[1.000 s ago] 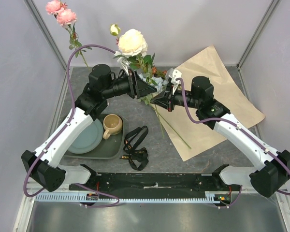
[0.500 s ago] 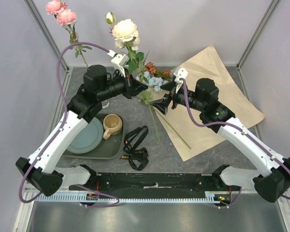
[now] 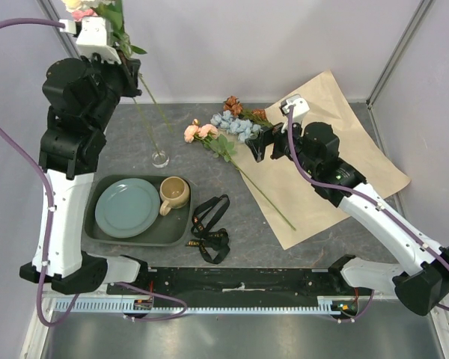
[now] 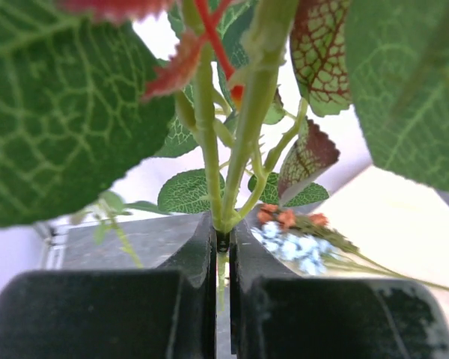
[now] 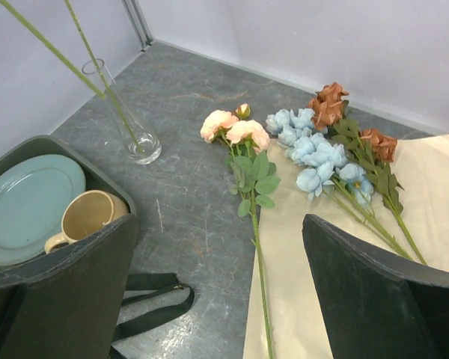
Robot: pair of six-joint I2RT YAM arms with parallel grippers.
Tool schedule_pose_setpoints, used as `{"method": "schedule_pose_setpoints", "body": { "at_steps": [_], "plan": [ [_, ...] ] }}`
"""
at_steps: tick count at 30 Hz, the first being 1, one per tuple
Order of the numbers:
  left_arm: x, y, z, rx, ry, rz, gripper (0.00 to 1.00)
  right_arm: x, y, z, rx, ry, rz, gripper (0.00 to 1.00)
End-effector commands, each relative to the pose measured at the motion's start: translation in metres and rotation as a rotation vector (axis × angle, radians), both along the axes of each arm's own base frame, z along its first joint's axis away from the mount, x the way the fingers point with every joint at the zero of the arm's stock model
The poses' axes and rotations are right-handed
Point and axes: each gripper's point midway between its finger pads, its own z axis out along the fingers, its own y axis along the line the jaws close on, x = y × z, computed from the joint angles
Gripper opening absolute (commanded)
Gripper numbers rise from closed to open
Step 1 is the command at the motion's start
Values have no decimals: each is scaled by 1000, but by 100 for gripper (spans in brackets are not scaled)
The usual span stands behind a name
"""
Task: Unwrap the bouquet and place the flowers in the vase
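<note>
Within 1 second the left gripper (image 3: pixel 126 61) has been lifted to the table's far-left corner, pinched on a leafy flower stem (image 4: pixel 243 149), and the right gripper (image 3: pixel 263 142) has been spread wide beside the loose flowers (image 3: pixel 228 126) at the kraft paper's (image 3: pixel 337 112) left edge. The vase (image 3: pixel 159 155) is stood just beyond the tray (image 3: pixel 97 233), below and right of the nearer left gripper, with the stem slanted down toward its mouth.

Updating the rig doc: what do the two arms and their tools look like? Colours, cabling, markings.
The left arm and right arm match: glossy white link shells and bulky black joint housings. A purple cable loops loosely along each. The left tool and right tool have blocky matte-black fingers, with a small white bracket on each wrist. No legible markings are visible.
</note>
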Motion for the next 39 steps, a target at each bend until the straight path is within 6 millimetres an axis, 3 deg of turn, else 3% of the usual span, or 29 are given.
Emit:
{"method": "schedule_pose_setpoints", "body": {
  "at_steps": [1,7,10,33,39],
  "plan": [
    [10,49,18,67,-56,192,2,5,-2,10,28,2,-36,98],
    [20,80,31,85,-96,319,2,6,-1,3,16,22,-35,98],
    [24,85,31,83,-105,337,2,6,0,0,14,26,-34,98],
    [47,96,5,-38,-68,333,2,6,0,-6,4,40,-32,98],
    [44,95,11,-37,-82,321,2,7,0,-8,3,44,-33,98]
  ]
}}
